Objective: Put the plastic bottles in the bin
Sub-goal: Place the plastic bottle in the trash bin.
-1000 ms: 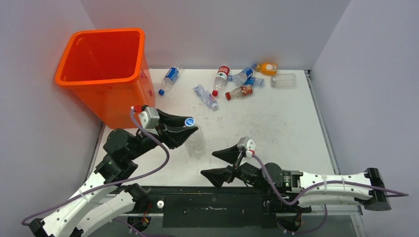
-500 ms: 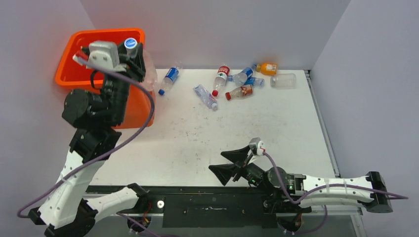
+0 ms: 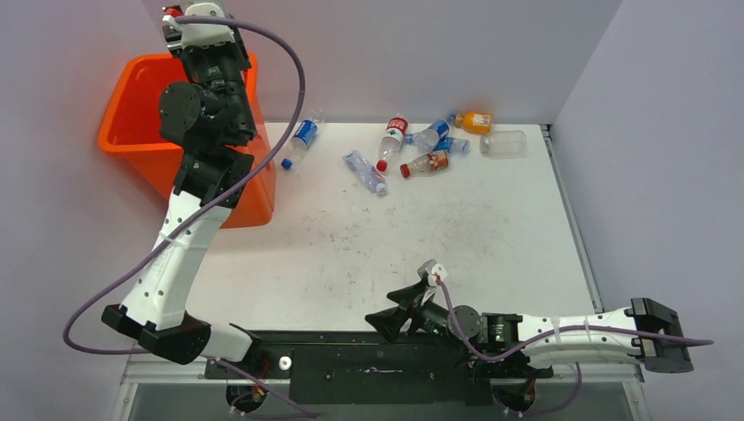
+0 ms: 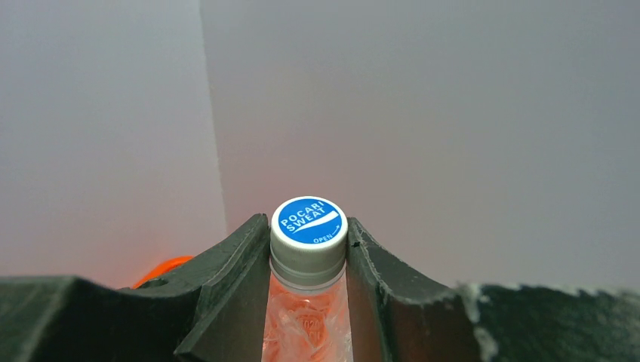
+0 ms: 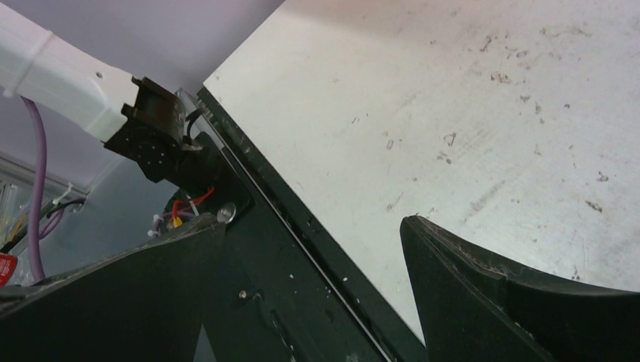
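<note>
In the left wrist view my left gripper (image 4: 309,223) is shut on the neck of a clear plastic bottle (image 4: 306,332) with a blue-and-white cap, facing the grey back wall. A sliver of the orange bin's rim (image 4: 162,268) shows above the left finger. From above, the left arm (image 3: 206,105) reaches high over the bin (image 3: 132,132) and hides that bottle. Several more plastic bottles lie at the table's far side, among them a blue-labelled one (image 3: 303,136), a red-capped one (image 3: 392,139) and an orange one (image 3: 475,120). My right gripper (image 3: 379,308) is open and holds nothing, low at the near edge.
The bin stands at the table's far left corner against grey walls. The black base rail (image 5: 302,271) runs along the near edge, right under my right gripper (image 5: 313,221). Scuffed white tabletop (image 3: 421,228) lies between the arms and the bottles.
My left arm has lifted the bottle from the table's near left up and back over the bin. The right gripper has drawn back slightly toward the near edge, still open.
</note>
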Motion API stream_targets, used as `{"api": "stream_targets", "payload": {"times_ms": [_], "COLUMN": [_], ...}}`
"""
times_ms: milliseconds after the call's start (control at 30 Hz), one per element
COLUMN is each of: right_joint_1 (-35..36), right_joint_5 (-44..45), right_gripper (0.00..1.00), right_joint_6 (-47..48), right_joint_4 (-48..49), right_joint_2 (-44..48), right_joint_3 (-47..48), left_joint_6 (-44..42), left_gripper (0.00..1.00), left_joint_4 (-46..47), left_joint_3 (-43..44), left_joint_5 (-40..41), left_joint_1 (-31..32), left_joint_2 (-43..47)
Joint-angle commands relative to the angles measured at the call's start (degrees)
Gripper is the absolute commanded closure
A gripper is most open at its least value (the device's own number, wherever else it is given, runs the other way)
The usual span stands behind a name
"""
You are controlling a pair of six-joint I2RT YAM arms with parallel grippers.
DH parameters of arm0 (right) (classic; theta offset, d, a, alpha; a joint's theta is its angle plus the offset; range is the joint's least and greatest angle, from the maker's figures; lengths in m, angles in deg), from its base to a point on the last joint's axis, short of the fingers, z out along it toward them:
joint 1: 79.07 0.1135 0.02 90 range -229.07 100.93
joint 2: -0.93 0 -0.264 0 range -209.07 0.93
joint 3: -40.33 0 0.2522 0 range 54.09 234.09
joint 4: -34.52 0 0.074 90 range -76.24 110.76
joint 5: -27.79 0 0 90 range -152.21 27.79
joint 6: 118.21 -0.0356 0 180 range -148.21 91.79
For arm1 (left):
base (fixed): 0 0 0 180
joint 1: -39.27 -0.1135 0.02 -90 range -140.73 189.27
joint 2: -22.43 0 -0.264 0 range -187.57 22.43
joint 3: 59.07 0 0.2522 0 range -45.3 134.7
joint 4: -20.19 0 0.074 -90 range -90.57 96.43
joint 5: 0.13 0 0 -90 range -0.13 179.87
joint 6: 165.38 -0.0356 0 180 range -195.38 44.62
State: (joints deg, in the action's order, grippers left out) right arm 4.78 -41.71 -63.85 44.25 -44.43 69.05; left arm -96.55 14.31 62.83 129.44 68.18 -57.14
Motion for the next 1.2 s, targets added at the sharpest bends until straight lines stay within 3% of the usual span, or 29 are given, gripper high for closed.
{"api": "stream_targets", "payload": {"times_ms": [0,300,500,800,833,900,933,1033,1067,1100,1167], "right_joint_1": [0.74,1.09,1.12,1.12,1.13,1.14,1.09,1.11,1.09,1.13,1.11], "right_joint_5": [-0.98,1.04,2.46,2.21,2.37,2.93,3.15,4.50,4.87,5.21,6.05], "right_gripper": [0.10,0.10,0.10,0.10,0.10,0.10,0.10,0.10,0.10,0.10,0.10], "right_joint_6": [-3.01,-3.39,-2.78,-2.28,-2.33,-2.33,-2.23,-2.01,-1.86,-1.89,-1.77], "right_joint_4": [1.12,-6.21,-7.78,-7.04,-7.16,-7.81,-8.24,-9.64,-9.76,-9.68,-9.29], "right_joint_2": [2.19,11.82,16.21,12.51,12.62,13.19,13.54,14.33,14.34,14.23,13.38], "right_joint_3": [-1.77,-4.03,-5.74,-4.85,-4.85,-4.71,-4.57,-4.09,-3.92,-3.75,-3.44], "left_joint_6": [-7.44,5.29,10.01,12.76,13.13,14.45,15.03,13.57,11.93,10.48,8.38], "left_gripper": [1.00,1.00,1.00,1.00,0.91,0.58,0.47,0.24,0.08,0.02,0.04], "left_joint_4": [16.01,14.86,12.16,10.65,10.19,8.30,6.62,4.14,4.41,4.95,4.75], "left_joint_3": [-0.45,-7.03,-9.24,-12.11,-12.09,-11.13,-9.70,-6.00,-5.51,-5.33,-5.53], "left_joint_5": [4.60,5.90,1.59,2.89,2.80,1.04,0.08,-0.59,-0.37,-0.17,-1.10], "left_joint_1": [-2.36,-13.87,-16.12,-17.83,-17.75,-17.77,-17.54,-14.56,-12.65,-10.66,-6.77], "left_joint_2": [-1.17,-3.88,-5.06,-6.17,-6.00,-5.40,-5.22,-4.28,-3.59,-2.65,-0.08]}}
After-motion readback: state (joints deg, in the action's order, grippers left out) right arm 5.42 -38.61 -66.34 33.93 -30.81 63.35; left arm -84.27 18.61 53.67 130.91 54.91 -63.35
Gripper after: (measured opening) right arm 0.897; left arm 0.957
